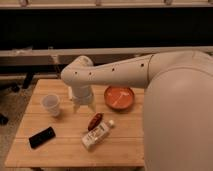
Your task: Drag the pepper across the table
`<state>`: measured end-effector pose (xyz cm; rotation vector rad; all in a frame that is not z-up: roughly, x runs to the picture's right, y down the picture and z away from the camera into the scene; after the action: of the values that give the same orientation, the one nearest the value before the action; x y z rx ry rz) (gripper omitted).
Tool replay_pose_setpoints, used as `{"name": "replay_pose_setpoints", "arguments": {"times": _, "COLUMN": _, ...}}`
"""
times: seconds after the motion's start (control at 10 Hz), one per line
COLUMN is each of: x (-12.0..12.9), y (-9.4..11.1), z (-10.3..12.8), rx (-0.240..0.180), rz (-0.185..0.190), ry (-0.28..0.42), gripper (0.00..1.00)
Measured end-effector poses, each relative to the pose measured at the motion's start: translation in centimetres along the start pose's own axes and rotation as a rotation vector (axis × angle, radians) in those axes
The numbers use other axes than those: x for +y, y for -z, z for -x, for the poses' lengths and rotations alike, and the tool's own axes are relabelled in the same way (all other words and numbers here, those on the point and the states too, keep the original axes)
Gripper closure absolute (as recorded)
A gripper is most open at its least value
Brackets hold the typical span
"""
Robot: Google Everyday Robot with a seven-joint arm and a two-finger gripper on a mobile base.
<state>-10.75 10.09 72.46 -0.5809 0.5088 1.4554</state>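
Observation:
The pepper [95,120] is small, dark red and elongated. It lies on the light wooden table [65,145] near the middle, just by the back-left side of a white bottle [96,135]. My gripper [83,106] hangs from the white arm above the table, just left of and behind the pepper, pointing down. It is close to the pepper but apart from it.
A round orange bowl [119,97] sits at the back right. A white cup [51,105] stands at the left. A black phone [42,137] lies at the front left. My large white arm covers the table's right side.

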Motion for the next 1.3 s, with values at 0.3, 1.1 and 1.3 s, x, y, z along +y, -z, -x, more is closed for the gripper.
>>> {"name": "replay_pose_setpoints", "arguments": {"times": 0.3, "x": -1.0, "y": -1.8, "z": 1.8, "rx": -0.005, "rz": 0.002, "ry": -0.029, "gripper": 0.35}}
{"name": "replay_pose_setpoints", "arguments": {"times": 1.1, "x": -3.0, "y": -6.8, "z": 4.1, "rx": -0.007, "rz": 0.030, "ry": -0.141, "gripper": 0.35}}
{"name": "replay_pose_setpoints", "arguments": {"times": 1.3, "x": -3.4, "y": -7.5, "z": 4.5, "rx": -0.007, "rz": 0.030, "ry": -0.151, "gripper": 0.35}}
